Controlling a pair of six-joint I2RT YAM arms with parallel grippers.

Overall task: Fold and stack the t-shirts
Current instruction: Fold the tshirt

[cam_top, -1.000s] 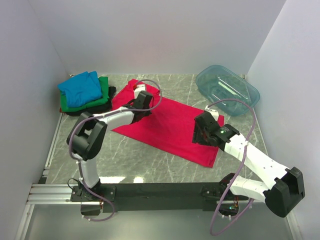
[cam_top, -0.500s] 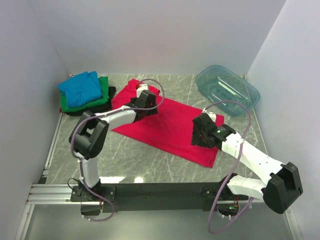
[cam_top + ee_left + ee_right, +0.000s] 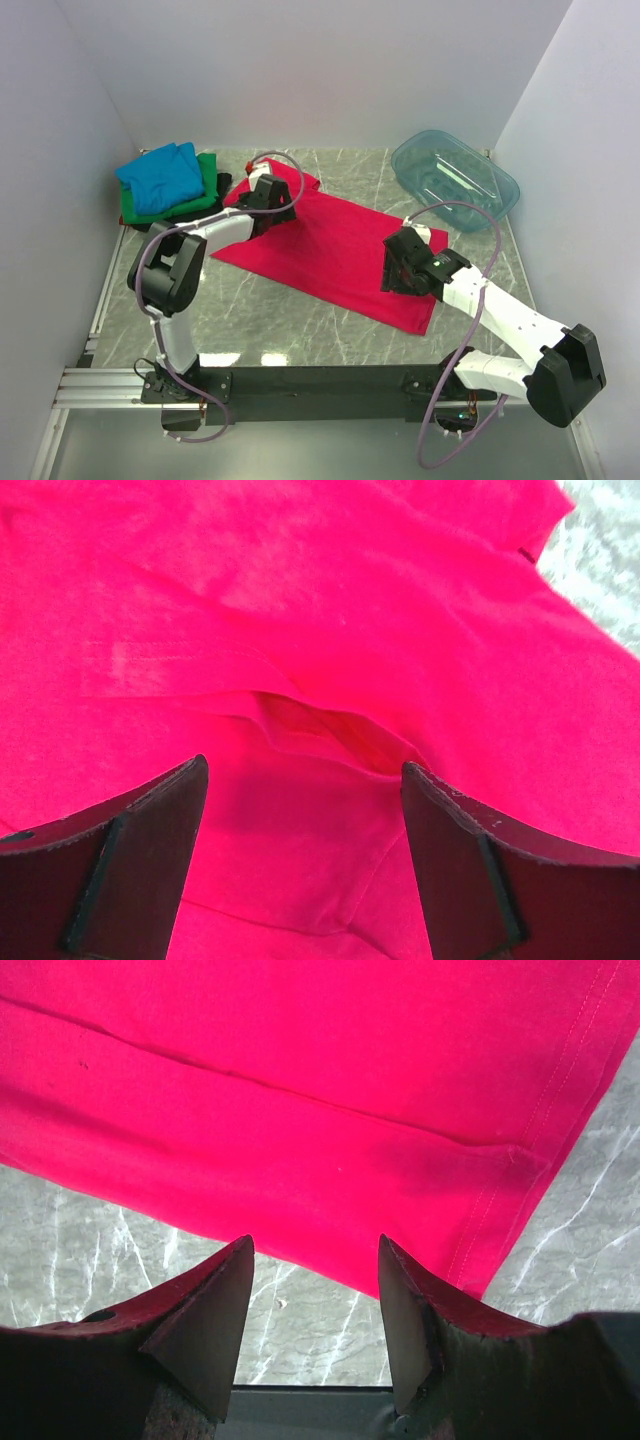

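The red tee [image 3: 340,250] lies flat on the table [image 3: 300,325]. Its long way runs from far-left to near-right, so it sits slanted in front of the robot. The L gripper [image 3: 303,780] hangs low over the far-left end. Its jaws are spread wide w/ nothing pinched. Right under the gap there's a small bump of cloth where one layer laps over another. The R gripper [image 3: 315,1260] hangs over the near-right end, jaws spread too & holding nothing. The near long edge of the tee runs just past its tips, w/ the hem corner a bit to one side. So each arm has its own end: L is nearer the far-left end, R is nearer the near-right corner. Prob the next step is a grab at both ends to fold the tee across its long way. R needs to come down right on that near edge, b/c bare table is just beside it. The blue tee [image 3: 160,175], green tee [image 3: 205,185] & black tee [image 3: 224,181] sit piled at far left, near the L end. The tub [image 3: 455,178] is far right, apart from the cloth.
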